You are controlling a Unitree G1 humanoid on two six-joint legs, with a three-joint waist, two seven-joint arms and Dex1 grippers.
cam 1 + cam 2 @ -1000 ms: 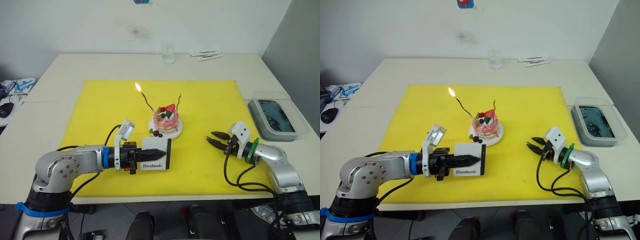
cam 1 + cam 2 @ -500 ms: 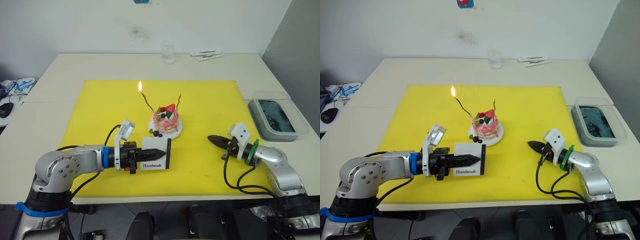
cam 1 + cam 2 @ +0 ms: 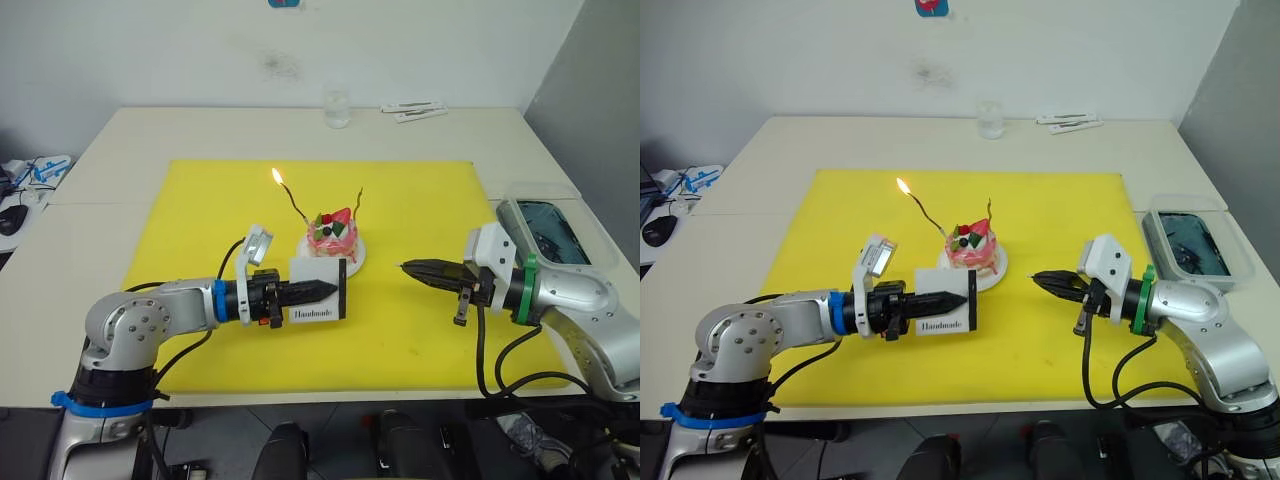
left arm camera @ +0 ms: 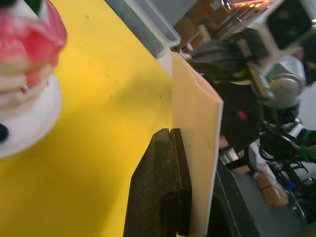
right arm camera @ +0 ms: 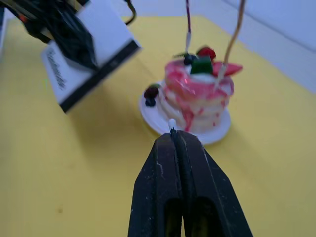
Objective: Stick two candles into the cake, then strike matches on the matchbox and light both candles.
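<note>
The pink cake (image 3: 332, 238) sits on its white plate (image 3: 356, 262) in the middle of the yellow mat. Two candles stand in it: the left candle (image 3: 296, 208) burns with a small flame, the right candle (image 3: 359, 204) is unlit. My left gripper (image 3: 328, 290) is shut on the white matchbox (image 3: 320, 301), held upright just in front of the cake. My right gripper (image 3: 408, 267) is shut, level with the cake and to its right. A match (image 5: 172, 123) pokes its pale tip out between the fingertips. That view also shows the matchbox (image 5: 89, 54) beside the cake (image 5: 197, 96).
The yellow mat (image 3: 190, 210) covers the table's middle. A grey bin (image 3: 545, 228) with dark contents stands at the right edge. A glass (image 3: 336, 108) and some white packets (image 3: 412, 108) lie at the back. Small items lie on a surface beyond the table's left edge.
My right gripper has shut, risen off the mat and moved left toward the cake. My left gripper has carried the matchbox slightly closer to the cake.
</note>
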